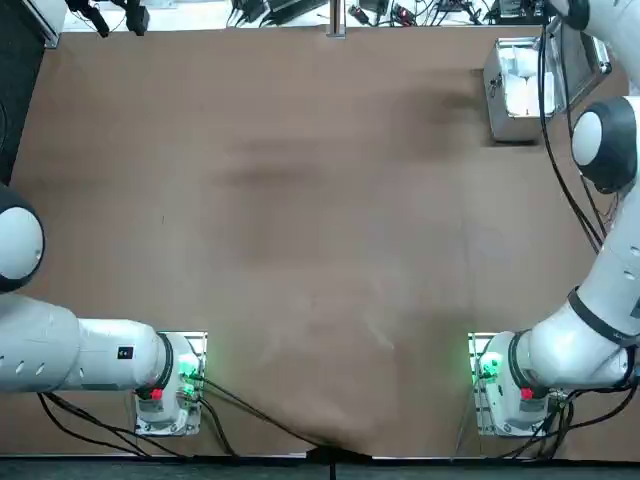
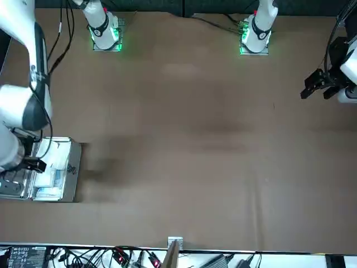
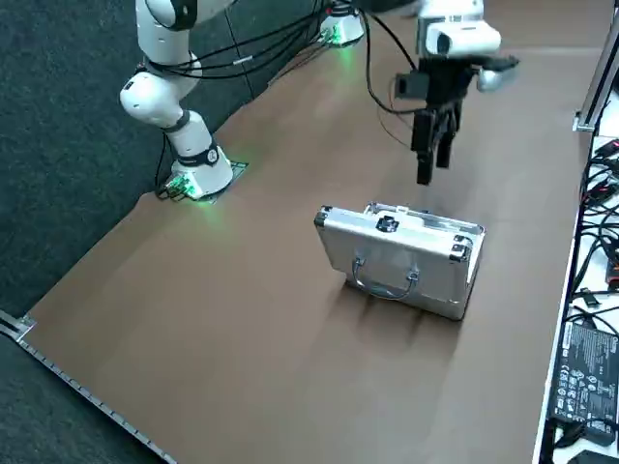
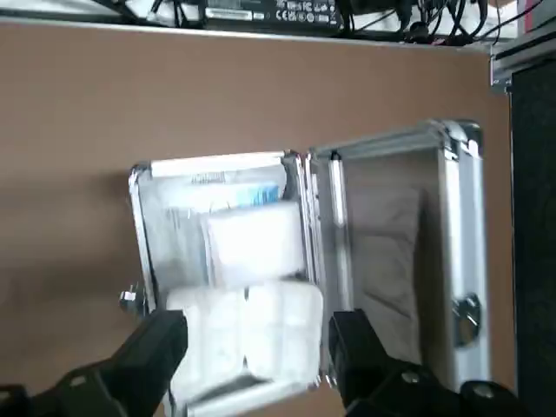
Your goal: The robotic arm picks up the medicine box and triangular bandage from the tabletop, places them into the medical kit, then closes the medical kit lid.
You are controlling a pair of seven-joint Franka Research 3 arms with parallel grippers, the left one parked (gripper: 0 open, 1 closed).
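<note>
Two white items lie inside the open medical kit (image 4: 143, 234) in the right wrist view: the flatter one, likely the medicine box (image 4: 256, 243), sits beside the puffier one, likely the triangular bandage (image 4: 282, 334). The right gripper (image 4: 261, 323) has its jaws spread, nothing between them, presumably to stay free of the packed contents.

In the top view, the robotic arm (image 1: 610, 250) reaches out to the kit at the worktop's (image 1: 300, 250) far right corner.

The front view shows the contents within the walls, so closing seems next.

In the right side view, the medical kit lid (image 3: 387, 261) stands raised, its handle (image 3: 382, 285) outward; pushing it inward should shut it.
</note>
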